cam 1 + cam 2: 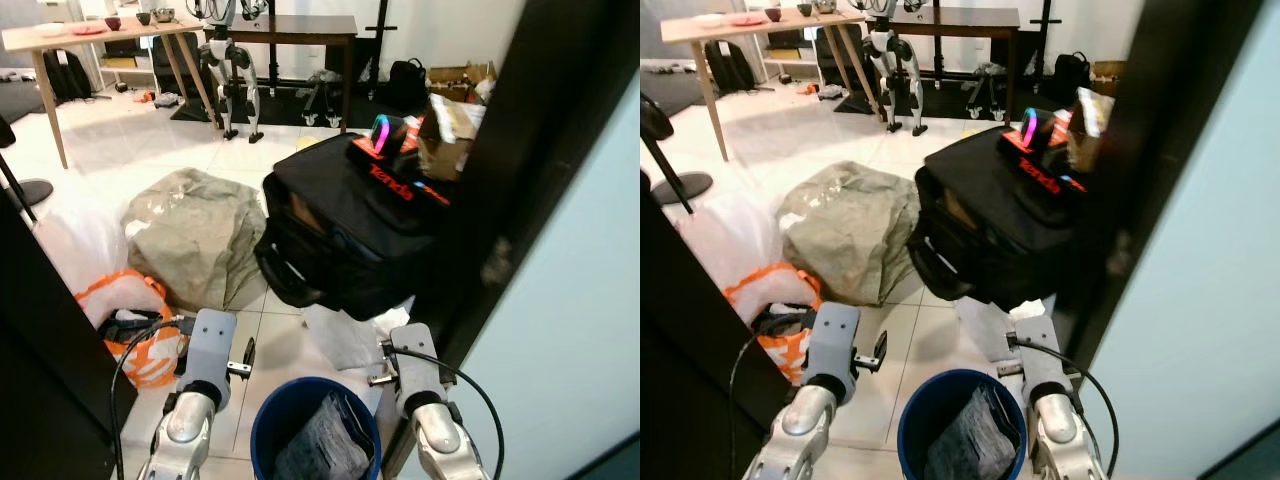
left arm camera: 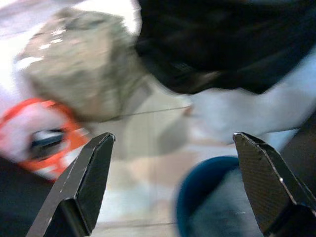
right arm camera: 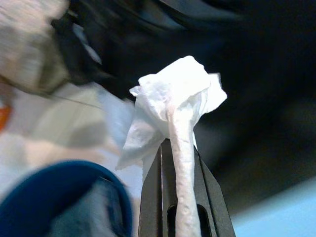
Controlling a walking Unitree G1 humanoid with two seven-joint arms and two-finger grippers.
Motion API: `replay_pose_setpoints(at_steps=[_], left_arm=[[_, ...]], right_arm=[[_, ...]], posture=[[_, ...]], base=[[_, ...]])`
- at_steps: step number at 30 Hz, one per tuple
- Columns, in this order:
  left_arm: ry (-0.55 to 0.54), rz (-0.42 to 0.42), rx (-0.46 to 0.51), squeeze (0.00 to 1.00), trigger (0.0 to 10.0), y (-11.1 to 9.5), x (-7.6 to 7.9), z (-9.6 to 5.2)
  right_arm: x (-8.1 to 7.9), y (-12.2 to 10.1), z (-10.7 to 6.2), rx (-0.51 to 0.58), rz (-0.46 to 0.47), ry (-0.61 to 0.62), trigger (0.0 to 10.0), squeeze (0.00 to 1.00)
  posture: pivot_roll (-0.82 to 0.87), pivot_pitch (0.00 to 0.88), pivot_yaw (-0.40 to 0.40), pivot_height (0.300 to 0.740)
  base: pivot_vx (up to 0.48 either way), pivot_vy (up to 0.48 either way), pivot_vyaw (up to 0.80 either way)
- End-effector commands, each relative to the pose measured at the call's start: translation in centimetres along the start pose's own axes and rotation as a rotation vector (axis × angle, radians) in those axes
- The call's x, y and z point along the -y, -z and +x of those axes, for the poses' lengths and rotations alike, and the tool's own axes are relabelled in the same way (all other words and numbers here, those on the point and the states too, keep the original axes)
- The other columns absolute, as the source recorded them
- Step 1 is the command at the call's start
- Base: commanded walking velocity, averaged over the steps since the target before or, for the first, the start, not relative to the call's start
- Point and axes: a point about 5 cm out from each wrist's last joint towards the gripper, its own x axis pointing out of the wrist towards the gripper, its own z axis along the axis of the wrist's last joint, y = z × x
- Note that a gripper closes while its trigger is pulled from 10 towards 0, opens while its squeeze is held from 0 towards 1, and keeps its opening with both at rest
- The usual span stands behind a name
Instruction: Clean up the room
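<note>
A crumpled white tissue [image 3: 173, 94] is pinched in my right gripper [image 3: 170, 148], which is shut on it just right of the blue bin [image 1: 268, 420]. The bin stands on the floor between my two arms, with grey crumpled material [image 1: 320, 445] inside. My left gripper [image 2: 173, 138] is open and holds nothing. It hovers over the pale tiles to the left of the bin's rim [image 2: 187, 182]. In the eye views both silver wrists [image 1: 210, 350] [image 1: 415, 360] sit low in front, either side of the bin.
A large black bag [image 1: 360, 230] lies just ahead, beside a grey-green sack [image 1: 200, 235] and an orange-and-white bag [image 1: 125, 300]. A dark door frame [image 1: 540, 150] stands close on my right. Farther off are a wooden table [image 1: 90, 35], a dark table [image 1: 290, 25] and another robot's legs [image 1: 235, 85].
</note>
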Motion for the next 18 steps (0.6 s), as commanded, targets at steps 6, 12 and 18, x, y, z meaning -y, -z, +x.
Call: replay_pose_setpoints(at_steps=[6, 12, 18], left_arm=[[-0.002, 0.002, -0.037, 0.0, 10.0, 0.74, -0.3, -0.19], [-0.003, 0.005, -0.039, 0.0, 10.0, 0.78, -0.33, -0.22], [-0.004, 0.003, -0.039, 0.0, 10.0, 0.78, -0.36, -0.23]], right_arm=[[-0.3, 0.29, -0.1, -0.017, 0.007, -0.001, 10.0, 0.0], [-0.34, 0.28, -0.09, -0.017, 0.008, -0.003, 10.0, 0.0], [-0.41, 0.25, -0.06, -0.017, 0.011, -0.005, 10.0, 0.0]], posture=[[-0.04, 0.116, 0.002, 0.726], [-0.04, 0.117, 0.002, 0.726], [-0.04, 0.116, 0.001, 0.726]], base=[[0.0, 0.0, 0.0], [0.0, 0.0, 0.0], [0.0, 0.0, 0.0]])
